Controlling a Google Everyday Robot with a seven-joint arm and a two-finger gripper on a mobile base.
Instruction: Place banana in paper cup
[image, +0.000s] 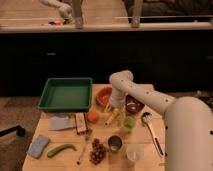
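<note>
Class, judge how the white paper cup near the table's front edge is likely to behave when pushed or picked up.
The paper cup stands upright and narrows toward its base, so a nudge may tip it. Being plain paper, it is probably light and would crush under a hard squeeze. The gripper is farther back, at the banana.

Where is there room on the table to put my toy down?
The green tray looks bare inside. A small bare strip of table lies between the white napkin and the blue sponge. The middle is crowded: the gripper is at the banana, with the orange bowl, green cup and dark metal cup close by.
</note>
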